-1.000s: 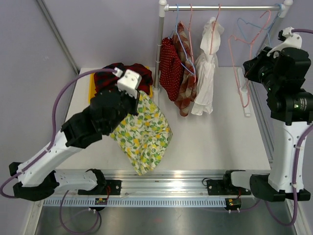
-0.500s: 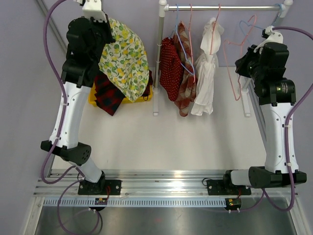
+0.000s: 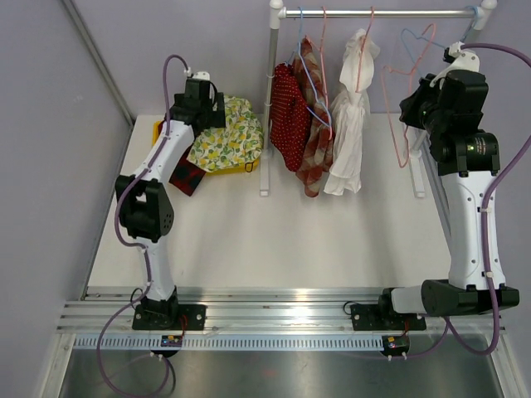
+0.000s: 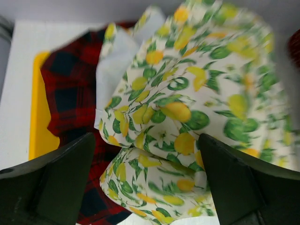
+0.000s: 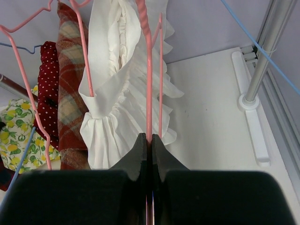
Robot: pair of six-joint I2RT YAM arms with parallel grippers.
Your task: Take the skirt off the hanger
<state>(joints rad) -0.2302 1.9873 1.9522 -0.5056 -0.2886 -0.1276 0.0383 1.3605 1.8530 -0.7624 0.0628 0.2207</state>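
Skirt: The lemon-print skirt (image 3: 226,143) lies crumpled at the far-left corner of the table (image 3: 332,240). It is off the hanger and heaped partly over a red plaid garment (image 4: 70,93).

Bin: A yellow bin (image 4: 37,117) sits under both cloths. Its rim shows at the left edge of the pile, and the plaid spills over its near side.

Left arm: It stretches to the back of the table, with its wrist above the bin.

Left gripper: The left gripper (image 4: 147,180) is released, its 2 fingers spread wide. It hangs over the skirt, with 1 finger on either side of the heap in the wrist view. Whether the tips touch the cloth cannot be told.

Right arm: It stands tall at the far right, beside the rack.

Right gripper: The right gripper (image 5: 150,140) is clenched on the wire of a pink hanger (image 5: 148,93), with both fingers pressed flat together around it.

Hanger: It sits just below the right end of the rail (image 3: 373,12), well apart from the skirt. Whether its hook rests on the rail cannot be told.

Rail: 3 garments hang left of the pink hanger: a red dotted piece (image 3: 289,116), a brown plaid piece (image 3: 314,149) and a white ruffled piece (image 3: 348,141). They touch one another side by side.
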